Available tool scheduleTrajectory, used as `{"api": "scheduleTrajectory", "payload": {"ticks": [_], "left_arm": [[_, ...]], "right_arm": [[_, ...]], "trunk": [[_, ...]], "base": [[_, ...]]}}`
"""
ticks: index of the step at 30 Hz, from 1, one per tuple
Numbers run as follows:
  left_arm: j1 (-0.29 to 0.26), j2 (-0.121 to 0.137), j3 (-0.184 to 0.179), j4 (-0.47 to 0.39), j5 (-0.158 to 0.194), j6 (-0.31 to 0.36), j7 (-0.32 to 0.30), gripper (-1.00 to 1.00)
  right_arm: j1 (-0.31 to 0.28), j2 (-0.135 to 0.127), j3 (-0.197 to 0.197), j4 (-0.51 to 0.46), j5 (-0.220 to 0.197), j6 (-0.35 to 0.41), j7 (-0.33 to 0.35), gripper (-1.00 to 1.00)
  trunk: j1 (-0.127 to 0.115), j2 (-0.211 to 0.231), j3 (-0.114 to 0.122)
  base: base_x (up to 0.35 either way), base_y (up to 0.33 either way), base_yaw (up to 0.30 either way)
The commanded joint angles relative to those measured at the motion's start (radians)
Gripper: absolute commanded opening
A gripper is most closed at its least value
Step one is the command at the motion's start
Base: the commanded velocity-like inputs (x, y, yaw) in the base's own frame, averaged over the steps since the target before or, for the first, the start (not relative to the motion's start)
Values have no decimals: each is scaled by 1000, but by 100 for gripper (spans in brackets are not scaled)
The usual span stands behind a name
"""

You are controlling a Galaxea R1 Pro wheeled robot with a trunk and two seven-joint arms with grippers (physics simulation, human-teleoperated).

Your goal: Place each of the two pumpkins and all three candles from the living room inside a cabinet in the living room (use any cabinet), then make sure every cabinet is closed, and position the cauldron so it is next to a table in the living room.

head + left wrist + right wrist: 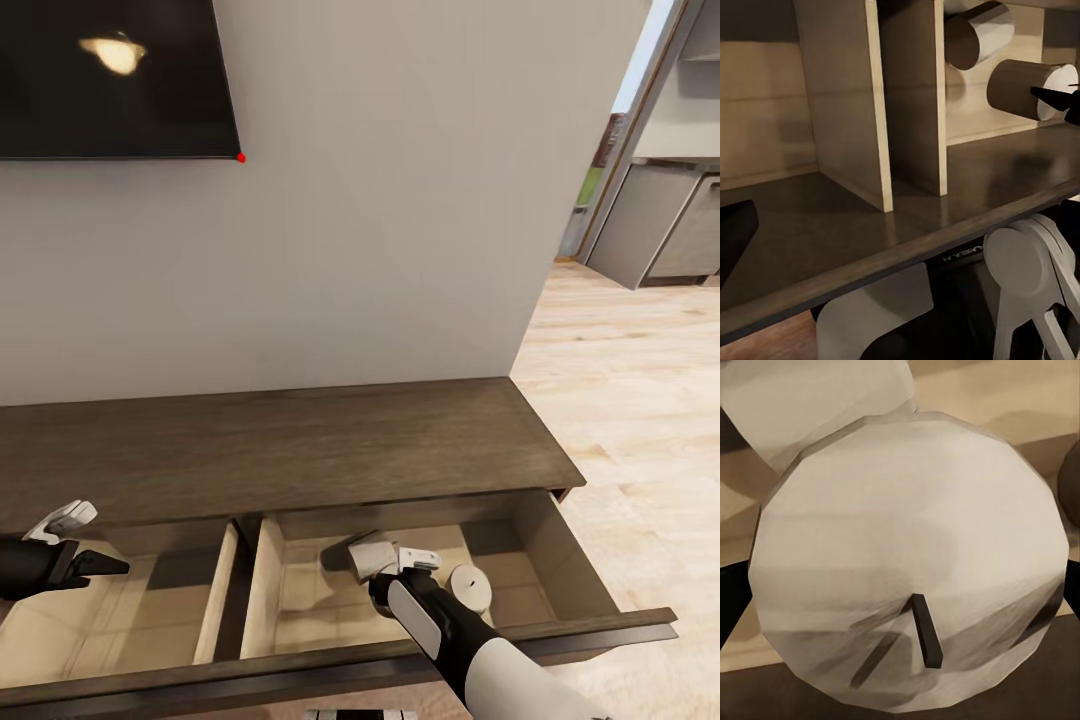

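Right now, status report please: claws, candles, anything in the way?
Left claw over left drawer, grip unclear. Right claw in right drawer at a candle, grip unclear. Second candle beside it. Drawers stand open.

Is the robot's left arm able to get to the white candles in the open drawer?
Probably not straight away. The left gripper hangs over the other drawer compartment, and an upright divider stands between it and the candles. It would likely have to lift over the divider first.

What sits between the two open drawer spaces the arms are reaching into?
A pale upright divider wall separates the left drawer space from the right one holding white candles, seen in the head and left wrist views.
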Motion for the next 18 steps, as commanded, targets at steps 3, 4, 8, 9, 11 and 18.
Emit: {"api": "scheduleTrajectory", "payload": {"ticks": [3, 4, 8, 9, 11, 18], "left_arm": [[-3, 1, -4, 1, -8, 1, -10, 100], [-3, 1, -4, 1, -8, 1, -10, 100], [-3, 1, -4, 1, -8, 1, -10, 100], [-3, 1, -4, 2, -8, 1, -10, 100], [-3, 1, -4, 2, -8, 1, -10, 100], [-3, 1, -4, 2, -8, 1, -10, 100]], "right_arm": [[-1, 0, 3, -1, -6, 2, -7, -100], [-1, 0, 3, -1, -6, 2, -7, -100], [-1, 0, 3, -1, -7, 2, -7, 100], [-1, 0, 3, -1, -7, 2, -7, 100], [-1, 0, 3, -1, -7, 2, -6, 100], [-1, 0, 3, -2, -7, 2, -4, 100]], "trunk": [[0, 0, -1], [0, 0, -1], [0, 0, -1], [0, 0, -1], [0, 0, -1], [0, 0, -1]], "base": [[0, 0, 0], [0, 0, 0], [0, 0, 0], [0, 0, 0], [0, 0, 0], [0, 0, 0]]}}
